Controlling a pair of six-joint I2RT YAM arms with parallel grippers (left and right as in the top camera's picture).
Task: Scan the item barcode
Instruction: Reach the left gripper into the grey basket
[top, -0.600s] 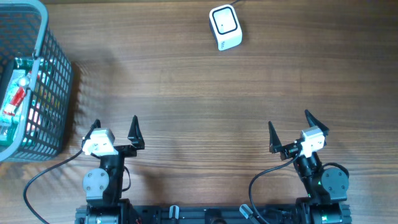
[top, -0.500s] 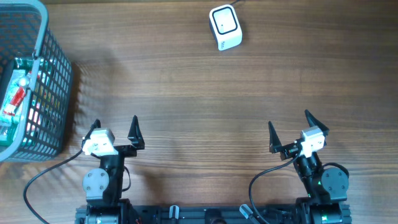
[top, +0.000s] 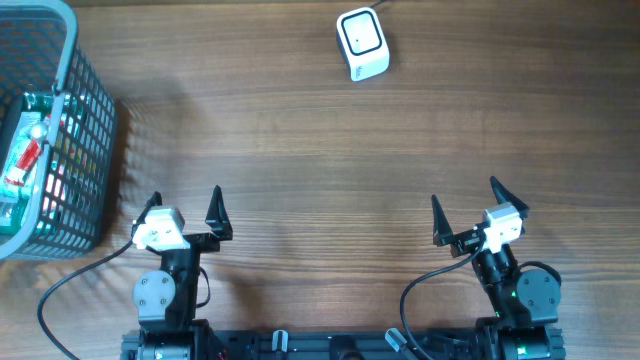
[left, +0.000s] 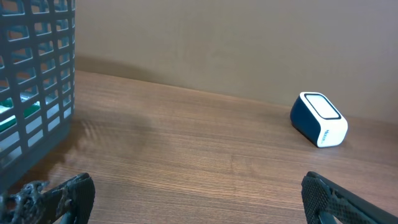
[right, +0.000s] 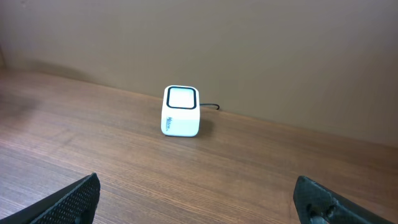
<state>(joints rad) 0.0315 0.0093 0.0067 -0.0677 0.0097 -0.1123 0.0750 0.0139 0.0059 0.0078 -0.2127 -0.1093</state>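
Wooden table (top: 320, 150), seen from above, carrying the whole scanning station. At its far left edge stands a dark mesh basket (top: 88, 150) with a pale rim, placed as the supply bin within the left arm's side of the workspace. The item (top: 22, 160), a green, white and red packet, lies flat inside the basket against its right side. It is visible only through the open top and the mesh, and its barcode cannot be made out. The scanner (top: 361, 44), a small white block with a dark-framed window on its sloped face and a cable leaving the far edge, sits at the far centre of the table, well apart from the basket. Its window is tilted toward the arms, presumably so that a label can be shown to it from the near side. Both wrist views frame it across bare wood. The left gripper (top: 185, 195) and right gripper (top: 464, 192) rest at the near edge above their bases, well apart from each other. Each has its two dark fingers spread wide, holding nothing and touching nothing. Judged from this layout, the task has not begun: the item must first be lifted from the basket, most naturally by the left arm.
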